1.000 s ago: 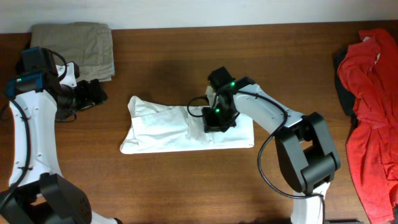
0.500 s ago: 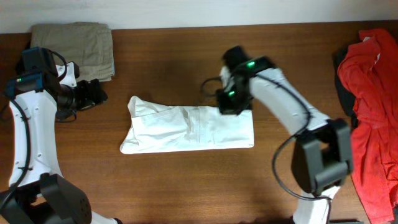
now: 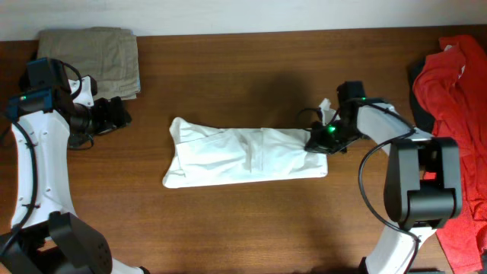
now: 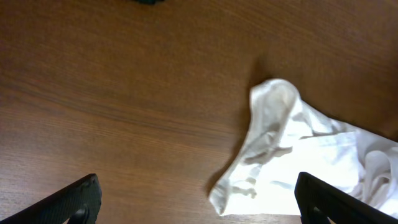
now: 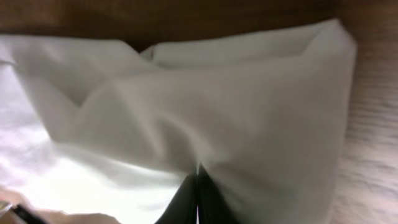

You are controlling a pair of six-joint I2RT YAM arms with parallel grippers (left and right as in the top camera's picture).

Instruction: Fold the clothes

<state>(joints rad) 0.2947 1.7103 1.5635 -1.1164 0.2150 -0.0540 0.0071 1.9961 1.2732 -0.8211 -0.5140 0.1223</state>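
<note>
Roughly at the middle of the table (image 3: pixel 228 236), found the white garment (image 3: pixel 243 154) folded into a long flat band running left to right. Noted soft creases along its length, a faint cross line near the midpoint, a rumpled and rounded left end, and a squarer right end.

Saw the right gripper (image 3: pixel 319 141) sitting on that right end from overhead, though could not read its jaws from there. Learned more from the right wrist view: dark fingertips (image 5: pixel 186 202) pressed together at the bottom edge, pinching a ridge of the white cloth, with folds fanning up and away and a strip of wood along the top and right.

Found the left gripper (image 3: pixel 120 114) well apart from the garment, near the left table edge and just below a folded pile of khaki clothes (image 3: pixel 91 53). Got the detail from the left wrist view: two fingers (image 4: pixel 78 198) at the bottom corners, spread wide with nothing between them, bare wood beneath, and the garment's bunched left end off to the right.

Picked out only from overhead a red garment (image 3: pixel 453 152) heaped at the right table edge, lying partly over a dark cloth (image 3: pixel 417 95).
</note>
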